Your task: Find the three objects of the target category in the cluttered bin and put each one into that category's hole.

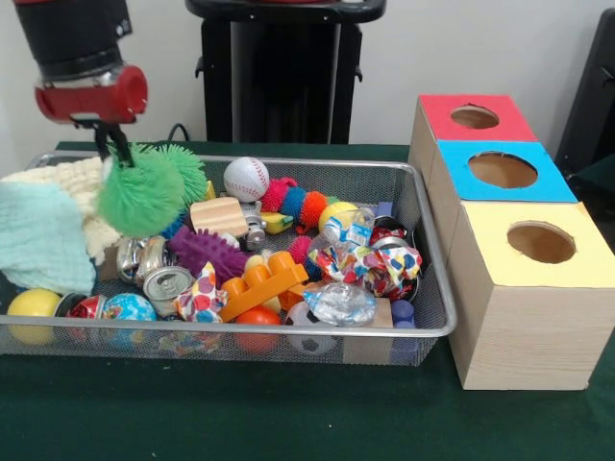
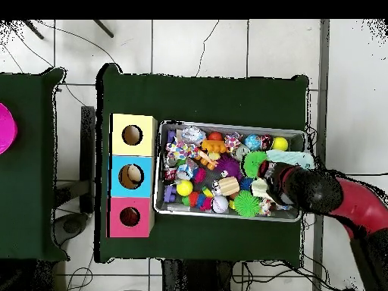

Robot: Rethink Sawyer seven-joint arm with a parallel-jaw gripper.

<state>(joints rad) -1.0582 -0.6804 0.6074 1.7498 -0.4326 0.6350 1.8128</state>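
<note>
Above the bin [image 1: 423,206], at its cloth-covered end, a green spiky ball [image 1: 140,195] is gripped by the tool [image 1: 113,146] and held clear of the clutter. In the bin, a baseball [image 1: 246,178], an orange block [image 1: 261,284] and crushed cans [image 1: 165,283] are seen. The plush toys cannot be picked out. The red-topped box's hole [image 1: 475,117] is found beside the bin on the desk [image 1: 240,413].
</note>
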